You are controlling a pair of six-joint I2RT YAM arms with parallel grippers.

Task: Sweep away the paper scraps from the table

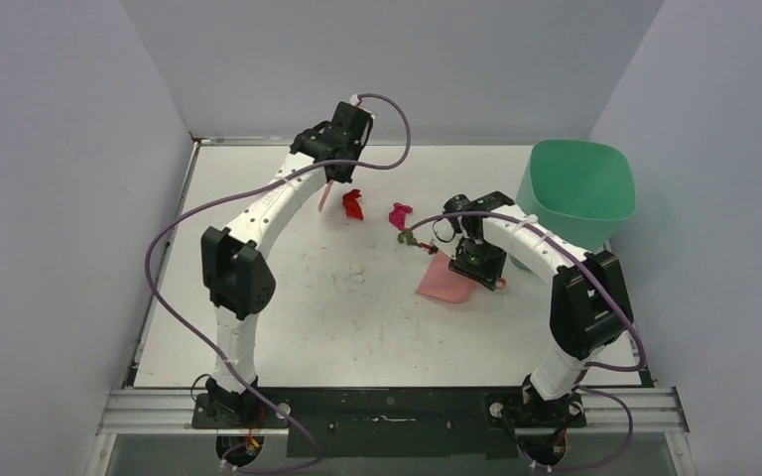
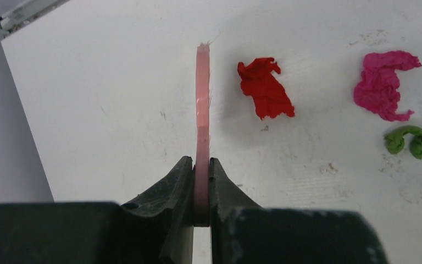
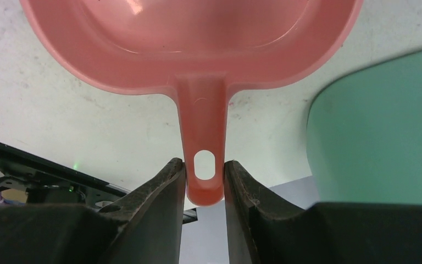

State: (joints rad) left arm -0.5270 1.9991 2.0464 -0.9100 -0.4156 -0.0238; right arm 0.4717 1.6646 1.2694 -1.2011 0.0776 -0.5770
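On the white, faintly speckled surface [image 1: 357, 327] I see a crumpled red scrap [image 2: 265, 88], a magenta scrap [image 2: 383, 82] near it, and a green scrap [image 2: 415, 142], seemingly twisted, just beside the magenta.

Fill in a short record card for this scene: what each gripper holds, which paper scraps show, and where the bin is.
Left gripper: shut on pink brush
Right gripper: shut on handle of pink dustpan
Scraps on table: red scrap, magenta scrap, green scrap
Scrap state: loose, none touching the brush
Green bin: far right
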